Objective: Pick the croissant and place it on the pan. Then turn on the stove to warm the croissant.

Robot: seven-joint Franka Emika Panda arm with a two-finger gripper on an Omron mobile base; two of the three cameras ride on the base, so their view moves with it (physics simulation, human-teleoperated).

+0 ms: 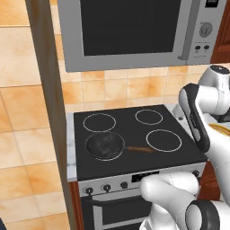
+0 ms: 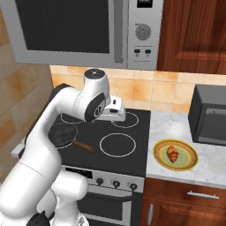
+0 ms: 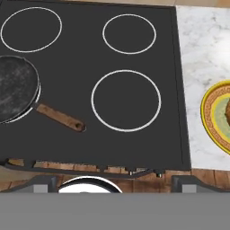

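Observation:
The croissant (image 2: 173, 153), small and golden-orange, lies on a yellow-green rimmed plate (image 2: 159, 154) on the marble counter to the right of the stove (image 2: 132, 156). The dark round pan (image 1: 104, 145) sits on the stove's front left burner, its wooden handle (image 1: 140, 149) pointing right. Nothing is in the pan (image 3: 15, 87). My gripper (image 3: 114, 183) hangs above the middle of the cooktop, looking down on it. It is open and holds nothing, with the fingertips (image 3: 45, 182) far apart. The plate's rim (image 3: 211, 114) shows at the right edge of the hand view.
A grey microwave (image 1: 130, 31) hangs over the stove. A dark boxy appliance (image 2: 209, 121) stands on the counter behind the plate. Small black knobs (image 2: 115, 183) line the silver front panel. A brown wooden post (image 1: 47, 99) borders the stove's left side.

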